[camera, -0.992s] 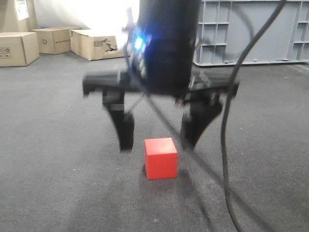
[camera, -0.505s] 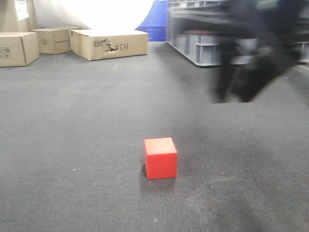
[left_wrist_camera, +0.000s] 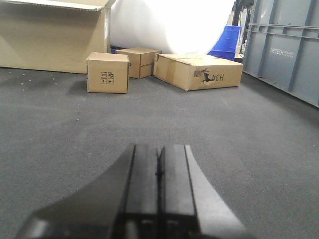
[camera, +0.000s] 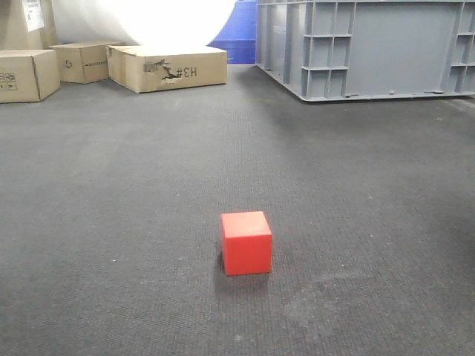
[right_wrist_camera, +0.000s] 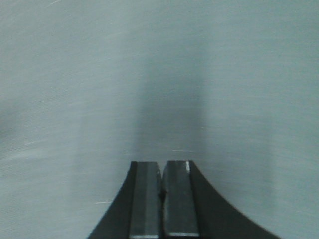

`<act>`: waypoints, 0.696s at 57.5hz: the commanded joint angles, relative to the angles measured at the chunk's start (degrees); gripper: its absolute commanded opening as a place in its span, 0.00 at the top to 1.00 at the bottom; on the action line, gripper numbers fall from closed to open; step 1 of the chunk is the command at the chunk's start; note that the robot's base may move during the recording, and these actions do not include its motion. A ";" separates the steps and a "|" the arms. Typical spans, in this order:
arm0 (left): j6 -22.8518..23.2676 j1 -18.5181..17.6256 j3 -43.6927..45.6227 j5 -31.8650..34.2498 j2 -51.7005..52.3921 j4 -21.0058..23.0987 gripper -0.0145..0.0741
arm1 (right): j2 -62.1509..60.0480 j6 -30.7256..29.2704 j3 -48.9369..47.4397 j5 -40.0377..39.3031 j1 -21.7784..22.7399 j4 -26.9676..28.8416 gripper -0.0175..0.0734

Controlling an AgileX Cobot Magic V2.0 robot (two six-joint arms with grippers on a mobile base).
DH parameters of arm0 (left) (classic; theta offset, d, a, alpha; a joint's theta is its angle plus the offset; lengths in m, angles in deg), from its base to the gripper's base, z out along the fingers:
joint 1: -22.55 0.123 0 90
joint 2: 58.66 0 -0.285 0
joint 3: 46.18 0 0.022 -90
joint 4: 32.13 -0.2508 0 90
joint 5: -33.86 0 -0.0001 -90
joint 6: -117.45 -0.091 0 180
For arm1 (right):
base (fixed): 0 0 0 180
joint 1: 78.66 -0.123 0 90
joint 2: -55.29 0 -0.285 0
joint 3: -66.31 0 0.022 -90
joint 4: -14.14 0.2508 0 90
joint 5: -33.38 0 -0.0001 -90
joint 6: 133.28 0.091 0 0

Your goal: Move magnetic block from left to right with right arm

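1. The magnetic block [camera: 246, 243], a plain red cube, sits alone on the dark grey carpeted floor [camera: 111, 222], low in the front view, just right of centre.
2. Neither arm appears in the front view.
3. The left gripper [left_wrist_camera: 159, 172] is clenched, fingers pressed together, holding nothing, above the carpet.
4. The right gripper [right_wrist_camera: 162, 186] is likewise clenched and empty, facing a blurred pale grey surface that is hard to identify.
5. Cardboard boxes [camera: 167, 68] and a grey plastic crate [camera: 371, 48] stand far behind, partly cut off.

The left gripper [left_wrist_camera: 159, 172] is pointing level with fingers pressed together; the right gripper [right_wrist_camera: 162, 181] is likewise sitting closed, empty.
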 commanded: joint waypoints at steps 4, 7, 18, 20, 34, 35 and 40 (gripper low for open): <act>-0.01 0.05 -0.44 4.95 0.62 0.27 0.98 | -10.55 -11.68 5.88 -13.23 4.29 5.79 0.77; -0.01 0.05 -0.44 4.95 0.62 0.27 0.98 | -14.21 -11.84 7.58 -15.20 4.28 5.57 0.77; -0.01 0.05 -0.44 4.95 0.62 0.27 0.98 | -27.23 -11.84 12.09 -16.97 4.28 4.18 0.77; -0.01 0.05 -0.44 4.95 0.62 0.27 0.98 | -29.94 -11.84 12.72 -16.86 4.28 3.80 0.77; -0.01 0.05 -0.44 4.95 0.62 0.27 0.98 | -44.62 -11.84 14.91 -15.13 4.28 3.23 0.77; -0.01 0.05 -0.44 4.95 0.62 0.27 0.98 | -44.81 -11.84 14.91 -15.12 4.28 3.23 0.77; -0.01 0.05 -0.44 4.95 0.62 0.27 0.98 | -44.25 -11.84 14.91 -15.44 4.28 3.23 0.77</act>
